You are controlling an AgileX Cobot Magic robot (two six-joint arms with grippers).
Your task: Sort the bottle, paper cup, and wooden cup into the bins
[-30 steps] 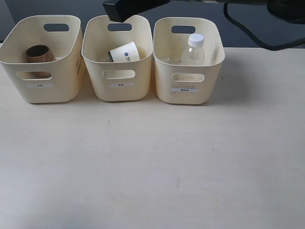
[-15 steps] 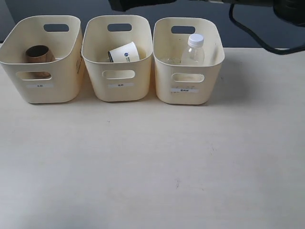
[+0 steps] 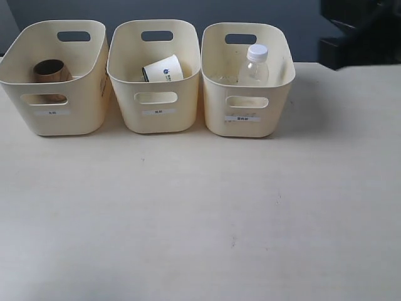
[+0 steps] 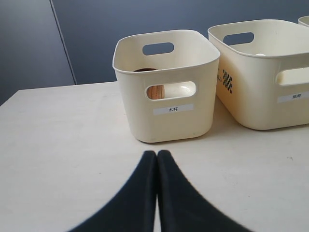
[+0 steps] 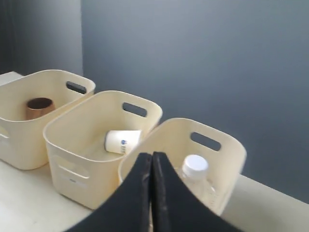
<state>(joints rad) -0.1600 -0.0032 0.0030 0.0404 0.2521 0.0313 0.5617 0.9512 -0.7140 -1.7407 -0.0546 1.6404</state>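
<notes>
Three cream bins stand in a row at the table's far side. The wooden cup (image 3: 51, 70) sits in the left bin (image 3: 53, 122). In the middle bin (image 3: 156, 119) the paper cup (image 3: 163, 68) lies on its side. The bottle (image 3: 255, 64) stands upright in the right bin (image 3: 247, 125). My left gripper (image 4: 157, 154) is shut and empty, well above the table in front of the left bin (image 4: 166, 121). My right gripper (image 5: 151, 157) is shut and empty, raised beside the right bin (image 5: 212, 159); its arm (image 3: 360, 34) shows at the exterior view's top right.
The pale wooden table (image 3: 200, 219) stretches in front of the bins. A dark blue-grey wall (image 3: 188, 11) stands behind them. The wooden cup (image 4: 155, 91) shows through the left bin's handle slot in the left wrist view.
My right arm has drawn back from above the middle bin to the top right corner of the exterior view. The bins and their contents have not moved.
</notes>
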